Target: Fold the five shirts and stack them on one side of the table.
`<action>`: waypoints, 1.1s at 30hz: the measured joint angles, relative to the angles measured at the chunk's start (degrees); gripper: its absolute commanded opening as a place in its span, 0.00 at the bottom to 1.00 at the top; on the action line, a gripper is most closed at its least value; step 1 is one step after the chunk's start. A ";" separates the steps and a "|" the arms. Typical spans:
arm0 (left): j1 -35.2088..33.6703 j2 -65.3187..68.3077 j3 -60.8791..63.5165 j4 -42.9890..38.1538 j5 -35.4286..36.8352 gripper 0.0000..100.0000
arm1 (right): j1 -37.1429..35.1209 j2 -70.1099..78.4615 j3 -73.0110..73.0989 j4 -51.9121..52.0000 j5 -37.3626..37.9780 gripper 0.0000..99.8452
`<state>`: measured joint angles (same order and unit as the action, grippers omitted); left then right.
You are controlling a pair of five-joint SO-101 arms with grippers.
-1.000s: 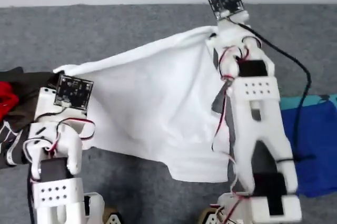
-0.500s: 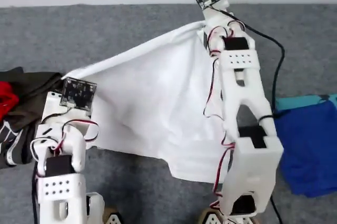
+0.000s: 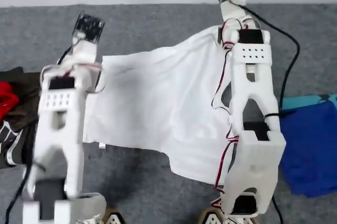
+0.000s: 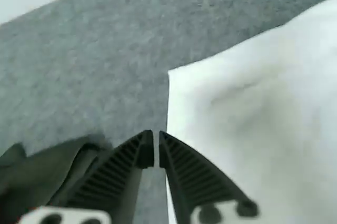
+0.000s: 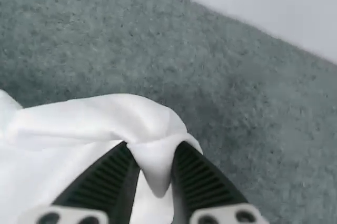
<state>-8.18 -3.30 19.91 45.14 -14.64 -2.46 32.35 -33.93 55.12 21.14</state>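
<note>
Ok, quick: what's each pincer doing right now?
Left pincer: closed, no cloth visible in it.
Right pincer: closed on a bunched bit of the white shirt.

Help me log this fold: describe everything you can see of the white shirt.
The white shirt is plain, soft-looking cloth, spread and creased over the grey table. Its far right corner is bunched in the shut right end effector. The left end effector, shut, sits at its far left edge. The right arm lies over its right side.

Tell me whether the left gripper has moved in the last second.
Yes. The left gripper moved toward the table's far edge, away from the dark clothes pile.
</note>
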 measured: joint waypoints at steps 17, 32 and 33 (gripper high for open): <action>1.85 26.90 -17.76 0.18 2.81 0.01 | 3.08 2.81 -11.52 21.27 -0.09 0.27; 0.79 38.07 -24.53 0.18 3.25 0.01 | -1.58 2.29 -3.69 35.43 -0.35 0.27; 0.62 38.07 -24.53 0.18 3.25 0.01 | -0.97 3.78 -3.16 33.76 -0.35 0.27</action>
<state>-7.56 34.77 -4.62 45.32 -11.38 -3.43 36.13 -37.10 88.88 20.79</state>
